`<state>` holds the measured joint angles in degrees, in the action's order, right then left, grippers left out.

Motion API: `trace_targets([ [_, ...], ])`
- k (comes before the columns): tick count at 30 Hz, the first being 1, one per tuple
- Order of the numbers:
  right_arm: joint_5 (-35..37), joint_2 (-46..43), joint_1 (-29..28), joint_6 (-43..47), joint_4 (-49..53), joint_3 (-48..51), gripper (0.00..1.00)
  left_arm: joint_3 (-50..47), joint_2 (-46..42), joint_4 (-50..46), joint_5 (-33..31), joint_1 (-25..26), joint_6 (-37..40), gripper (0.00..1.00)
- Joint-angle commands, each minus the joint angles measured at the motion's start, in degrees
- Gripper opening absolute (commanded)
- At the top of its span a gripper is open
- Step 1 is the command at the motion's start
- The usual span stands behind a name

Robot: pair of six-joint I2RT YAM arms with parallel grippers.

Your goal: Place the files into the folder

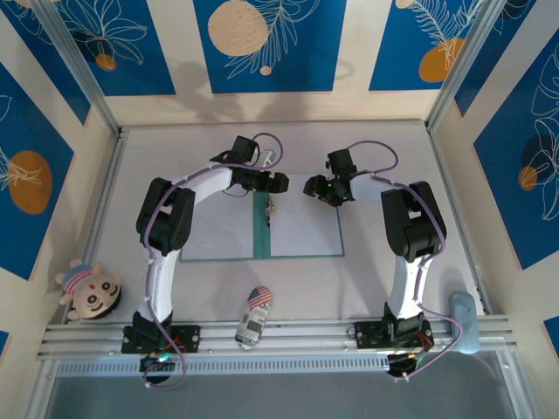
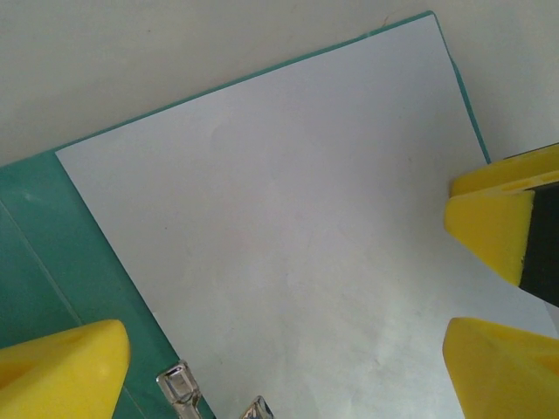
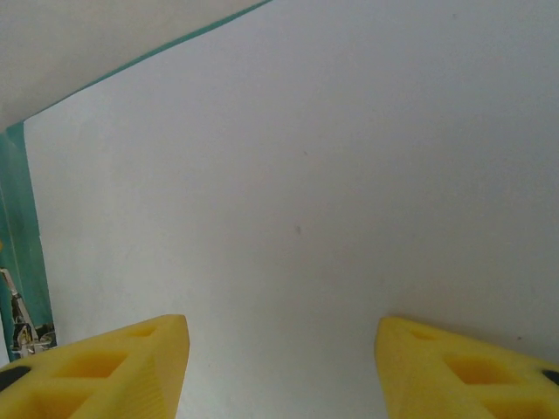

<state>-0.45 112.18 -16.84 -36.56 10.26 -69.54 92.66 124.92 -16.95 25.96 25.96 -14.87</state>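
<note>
Lying open and flat on the table (image 1: 367, 279), the folder (image 1: 261, 237) is spread with a leaf to each side of its centre crease, so that both inner faces are turned up for loading. On the left leaf a white sheet (image 1: 223, 237) is laid, partly covered by the left arm (image 1: 166, 223); its edges are probably squared to the card, though that is hard to confirm from above. Over the far end of the crease the left gripper (image 1: 274, 182) is held low. In its wrist view its fingers (image 2: 61, 371) are set wide apart with nothing between them, and a metal clip (image 2: 179, 393) is seen just beside the crease. On the right leaf the second sheet (image 1: 306, 229) is laid within a narrow teal margin, which suggests it is seated well. Over its far edge the right gripper (image 1: 327, 190) is poised, its fingers (image 3: 113, 371) parted and empty above the paper. Both files are therefore judged to be in place, with only the closing of the cover, if wanted, left to do. The table is pale and matt, and three things are set along its near side, clear of the folder: a plush doll (image 1: 85, 292) at the left, a toy car (image 1: 251, 321) by the rail, and a pale blue object (image 1: 463, 319) at the right. The cell is enclosed by cream walls fitted with blue panels (image 1: 131, 44) printed with white leaves and orange discs.
</note>
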Motion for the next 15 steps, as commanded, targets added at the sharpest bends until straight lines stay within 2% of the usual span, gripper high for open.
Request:
trace_targets([
  [1, -1.57, 1.48, 0.03, -0.53, 2.2, -2.0, 0.59, 0.95, 0.76, -0.38, 2.24, 0.26, 0.0, 0.92],
  [15, -1.93, 1.48, -0.14, -0.37, 2.58, -2.24, 0.59, 1.29, 0.76, -0.96, 2.25, 0.2, -0.16, 0.92],
])
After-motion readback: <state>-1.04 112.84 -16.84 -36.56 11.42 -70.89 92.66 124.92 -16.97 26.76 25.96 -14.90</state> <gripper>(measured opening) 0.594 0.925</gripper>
